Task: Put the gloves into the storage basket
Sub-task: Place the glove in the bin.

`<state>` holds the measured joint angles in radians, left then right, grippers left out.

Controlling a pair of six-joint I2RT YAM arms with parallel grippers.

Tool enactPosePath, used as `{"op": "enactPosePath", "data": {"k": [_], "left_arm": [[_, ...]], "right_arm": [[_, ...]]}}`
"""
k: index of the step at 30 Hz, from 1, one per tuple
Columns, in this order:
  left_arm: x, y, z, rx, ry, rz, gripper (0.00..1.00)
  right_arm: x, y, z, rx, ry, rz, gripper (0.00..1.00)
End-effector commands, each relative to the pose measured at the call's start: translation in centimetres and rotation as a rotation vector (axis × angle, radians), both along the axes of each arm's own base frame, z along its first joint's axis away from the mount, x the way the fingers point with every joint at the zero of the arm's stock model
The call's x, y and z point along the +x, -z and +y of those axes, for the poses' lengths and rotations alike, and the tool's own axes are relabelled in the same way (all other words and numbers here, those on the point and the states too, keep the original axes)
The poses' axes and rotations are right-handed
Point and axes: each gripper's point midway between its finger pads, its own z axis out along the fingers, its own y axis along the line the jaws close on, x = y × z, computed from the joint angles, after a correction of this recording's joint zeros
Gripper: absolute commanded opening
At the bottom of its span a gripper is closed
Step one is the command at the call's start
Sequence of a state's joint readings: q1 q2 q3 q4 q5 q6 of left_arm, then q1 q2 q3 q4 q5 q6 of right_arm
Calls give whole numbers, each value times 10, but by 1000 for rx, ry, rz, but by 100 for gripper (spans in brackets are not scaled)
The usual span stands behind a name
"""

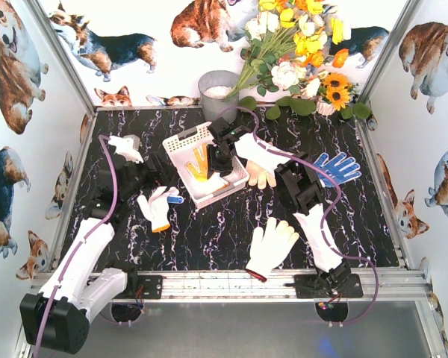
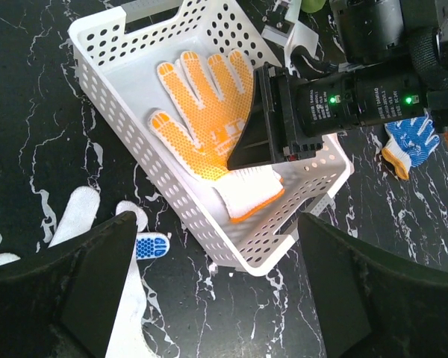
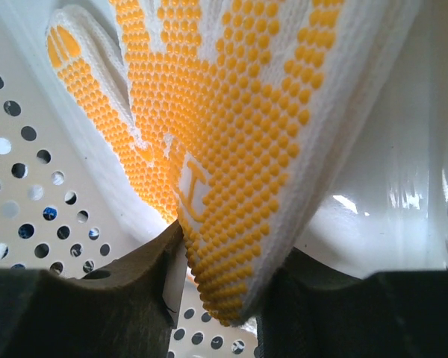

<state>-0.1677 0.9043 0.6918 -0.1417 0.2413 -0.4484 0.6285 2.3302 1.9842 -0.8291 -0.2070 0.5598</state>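
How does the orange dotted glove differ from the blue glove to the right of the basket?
The orange-dotted glove lies inside the white basket; the blue glove lies on the table outside it. The right gripper pinches the orange-dotted glove; the blue glove is untouched. Both are knit work gloves.

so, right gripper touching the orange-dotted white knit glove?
Touching. Right wrist view shows the orange-dotted white knit glove pinched inside the right gripper.
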Motion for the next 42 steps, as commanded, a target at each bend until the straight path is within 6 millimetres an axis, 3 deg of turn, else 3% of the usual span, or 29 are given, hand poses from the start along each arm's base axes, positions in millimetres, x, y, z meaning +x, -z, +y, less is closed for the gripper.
{"op": "enactPosePath", "data": {"k": [1,6,8,10,14,18,27,32,38,42], "left_arm": [[1,-12,8,18,-23,-22,83],[3,-16,7,18,-14,-24,83],[3,-14,7,23,-9,-16,83],[6,-29,6,21,-2,-45,83],[6,-29,7,26,-3,-45,83],[8,-30,7,22,-6,-48,83],[10,-31,6,15,-6,-48,83],[10,-31,7,13,-9,-48,83],[9,-31,8,18,-10,-46,83],[6,-28,9,20,-11,-35,83]], "right_arm": [[7,-34,17,83,11,-22,36],[12,-25,4,-49,28,-61,36],[15,-24,-2,-99,25,-84,40],[17,-24,-7,-133,25,-95,47],[24,-27,-19,-201,39,-133,55],[30,-39,-29,-263,38,-196,56],[41,-73,-29,-283,34,-329,50],[47,-65,-32,-316,28,-345,43],[46,-37,-42,-394,41,-307,34],[45,-21,-47,-430,45,-285,33]]}}
